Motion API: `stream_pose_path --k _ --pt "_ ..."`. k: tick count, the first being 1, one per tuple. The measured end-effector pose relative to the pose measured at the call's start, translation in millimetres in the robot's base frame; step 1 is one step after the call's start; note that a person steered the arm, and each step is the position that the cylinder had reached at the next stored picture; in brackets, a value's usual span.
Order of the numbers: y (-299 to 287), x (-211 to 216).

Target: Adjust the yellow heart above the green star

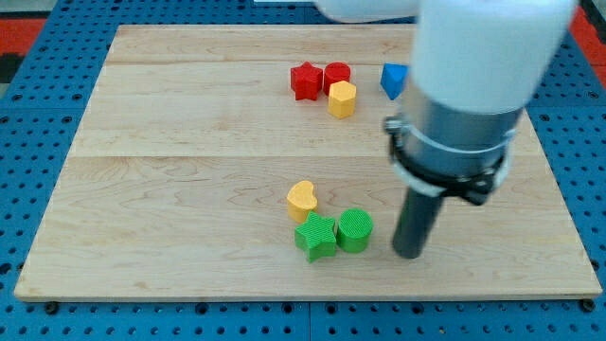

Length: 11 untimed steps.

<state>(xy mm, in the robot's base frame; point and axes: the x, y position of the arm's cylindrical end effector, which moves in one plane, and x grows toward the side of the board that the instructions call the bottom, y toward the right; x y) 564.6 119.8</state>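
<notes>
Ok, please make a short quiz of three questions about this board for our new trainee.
1. True or false: the yellow heart sits toward the view's top from the green star.
2. Which block is nearest my tip? A) red star B) green cylinder C) blue block
3. Fill in: the second yellow block touches the red ______.

Key: 1 true; 2 B, the tip stands apart from it on the view's right; 3 cylinder.
</notes>
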Motion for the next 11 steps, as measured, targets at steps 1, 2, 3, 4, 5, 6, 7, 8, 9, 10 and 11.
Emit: stream_pose_path --k 1,2,3,4,5,6,7,8,9,10,11 --pt "11.6 -39.4" --pt "-28.0 -49.3" --pt "-87.4 -54.0" --pt "-122.4 -82.5" --pt "-135.5 -119.0" --pt "-192.2 -105.2" --pt "-187.5 -78.7" --pt "-141.4 -78.8" --pt "-116.5 -78.6" --pt "-104.8 -78.6" --pt "-97.5 -78.6"
